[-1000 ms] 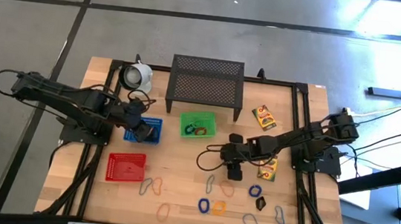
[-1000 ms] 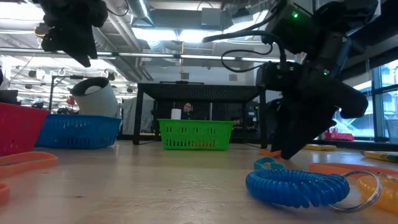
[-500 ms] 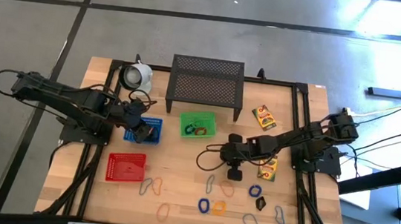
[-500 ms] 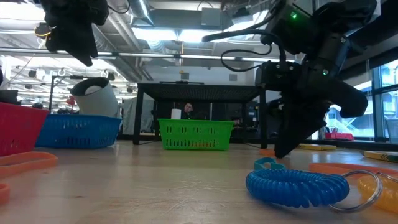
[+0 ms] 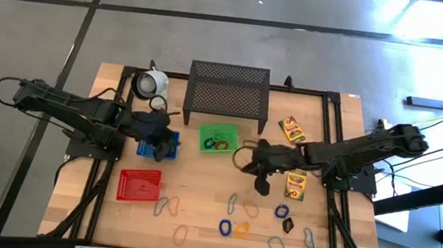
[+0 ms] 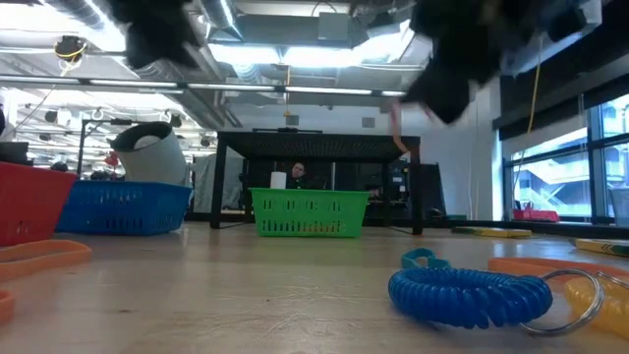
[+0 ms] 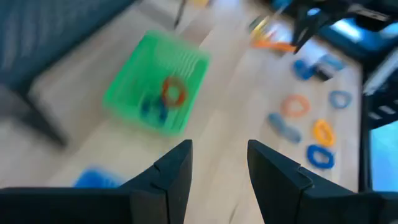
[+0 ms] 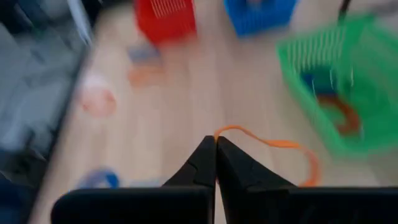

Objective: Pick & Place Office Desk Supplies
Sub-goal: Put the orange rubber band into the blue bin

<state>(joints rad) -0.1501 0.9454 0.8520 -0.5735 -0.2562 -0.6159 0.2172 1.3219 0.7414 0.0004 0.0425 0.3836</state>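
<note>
My right gripper (image 8: 216, 140) is shut on a thin orange rubber band (image 8: 273, 144) and hovers above the table's middle (image 5: 256, 171), near the green basket (image 5: 218, 138). That basket has orange and blue bands in it. Several loose bands (image 5: 226, 226), a blue coil (image 6: 467, 293), a black clip (image 5: 288, 224) and two yellow crayon boxes (image 5: 295, 184) lie flat on the wood. My left gripper (image 7: 219, 163) is open with nothing between its fingers, above the blue basket (image 5: 159, 144). My right gripper pinches one spot of the orange band's thin loop (image 8: 222, 132) between its two fingertips. The fingers slant down from the table's right side. The rest of the loop (image 5: 242, 155) hangs slack beyond the tips, lifted clear of the table.
A red basket (image 5: 139, 184) stands at the near left. A black mesh stand (image 5: 228, 87) and a white cup-like object (image 5: 152, 82) are at the far edge. Bare wood lies between the baskets and the near row of bands.
My right gripper has risen from the table by the near row of bands, tipping toward level, and the orange band has come up with it, clear of the wood. My left gripper has tipped up and rolled over the blue basket, still open.
</note>
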